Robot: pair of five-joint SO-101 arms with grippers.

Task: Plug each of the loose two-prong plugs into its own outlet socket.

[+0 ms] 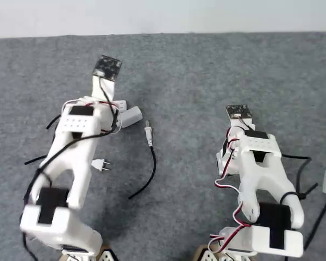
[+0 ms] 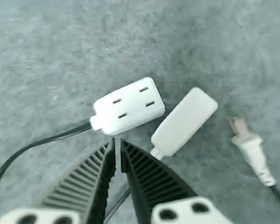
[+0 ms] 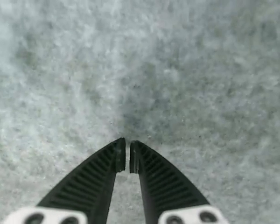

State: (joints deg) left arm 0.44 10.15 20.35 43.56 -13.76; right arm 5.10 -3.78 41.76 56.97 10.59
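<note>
We hold left gripper just beside socket block, jaws nearly together, empty, probably lining up | plug near block, unplugged | right gripper narrow, empty, well apart from block

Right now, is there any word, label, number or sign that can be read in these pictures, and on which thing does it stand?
None can be read. The white outlet block, the plain white block beside it and the loose plug show no print.
</note>
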